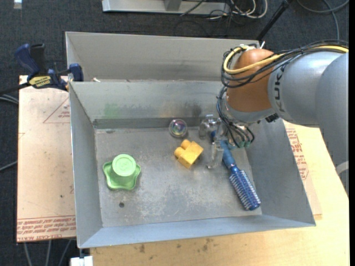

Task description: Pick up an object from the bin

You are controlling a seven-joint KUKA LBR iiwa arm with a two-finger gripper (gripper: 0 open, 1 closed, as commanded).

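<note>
Nearest, from 3 o'clock: grey arm (310, 87), orange wrist cover (249, 87). Hand (214, 143) low in bin (83, 148), just beside blue hairbrush (242, 186) lying toward 5 o'clock, near yellow block (188, 153). Cannot tell hand's spread. Green cup (122, 172) at 8 o'clock.

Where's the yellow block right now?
The yellow block lies near the middle of the bin floor in the camera view, just below the small shiny ball and left of the blue brush.
</note>
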